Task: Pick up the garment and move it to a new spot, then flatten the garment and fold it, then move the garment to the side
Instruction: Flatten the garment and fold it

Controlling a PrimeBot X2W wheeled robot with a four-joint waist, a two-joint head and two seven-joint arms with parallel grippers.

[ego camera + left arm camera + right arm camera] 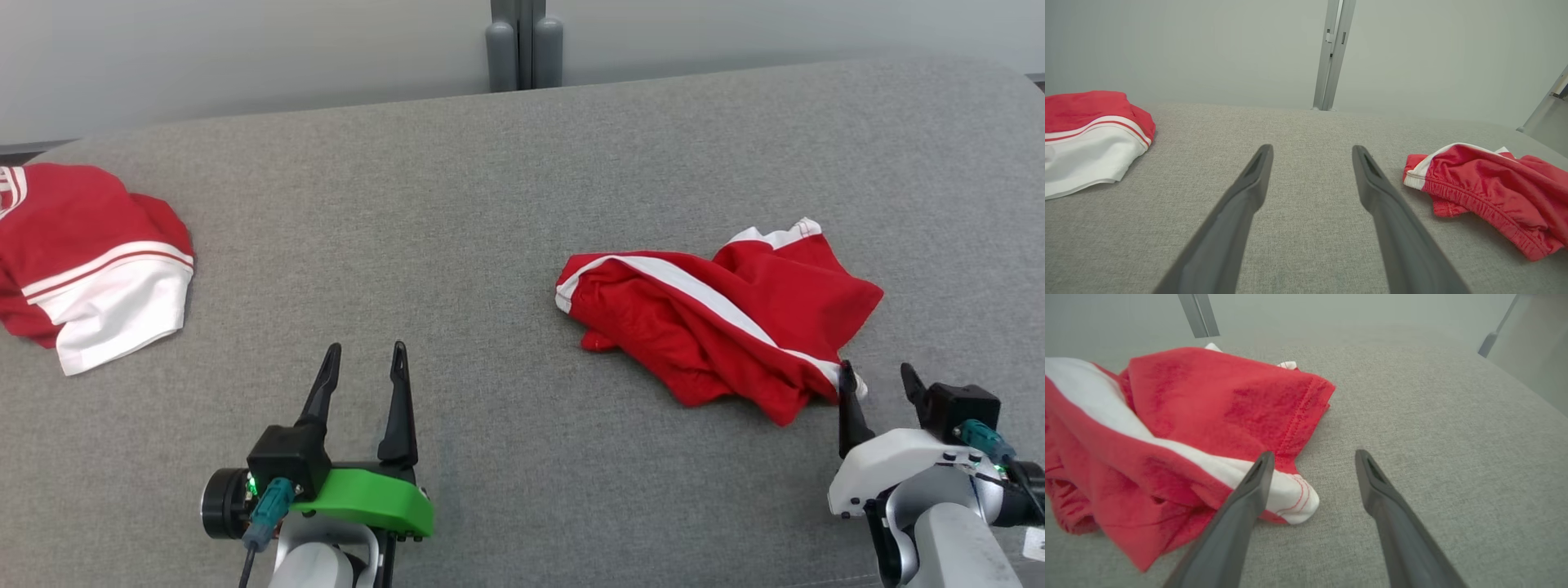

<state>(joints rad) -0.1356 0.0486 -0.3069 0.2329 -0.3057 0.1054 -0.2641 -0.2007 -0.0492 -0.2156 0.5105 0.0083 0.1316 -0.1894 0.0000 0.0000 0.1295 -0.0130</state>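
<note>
1. Head view: the garment (718,327), red shorts with a white side stripe, is lying crumpled on the right part of the grey padded surface (490,204); a second garment (90,261), red with a white band, is lying at the far left edge, well apart from it; the left gripper (365,351) is hovering at the lower left with its fingers spread and nothing between them; the right gripper (877,371) is sitting at the lower right, fingers also spread, its inner finger just beside the near white corner of the garment.
2. Left wrist view: the left gripper (1312,151) is pointing across bare surface, its fingers standing wide apart; the garment (1486,192) is lying off to the right and the second garment (1090,134) to the left; a metal post (1333,53) is rising against the pale wall behind.
3. Right wrist view: the right gripper (1314,455) is standing spread and gripping nothing; one finger is overlapping the white hem corner of the garment (1208,416), though whether it is touching cannot be told; the other finger is hanging over bare surface.
</note>
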